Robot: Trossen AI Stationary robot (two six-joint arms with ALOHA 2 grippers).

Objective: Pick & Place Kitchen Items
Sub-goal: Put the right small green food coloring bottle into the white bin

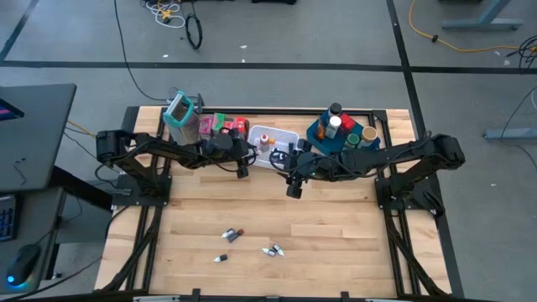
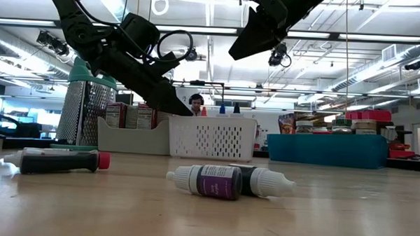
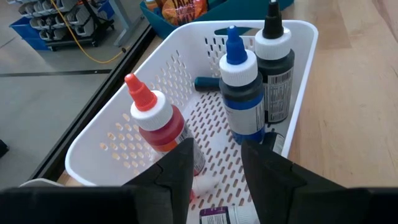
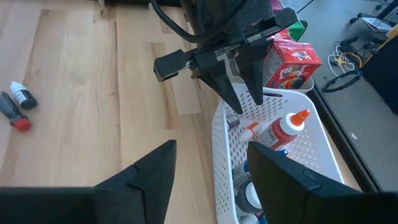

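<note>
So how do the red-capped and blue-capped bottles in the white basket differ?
The red-capped bottle holds red-orange liquid and leans; the blue-capped bottle is dark blue and stands upright. The red one sits nearer the left gripper, the blue beside a black-capped bottle. Both share white collars, pointed nozzles and the white basket.

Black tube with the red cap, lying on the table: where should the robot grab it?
Grip the black tube at its middle, coming straight down, fingers closing across its narrow width. It lies flat on its side on the table, long and thin. A small bottle seems to lie close by, so aim carefully.
</note>
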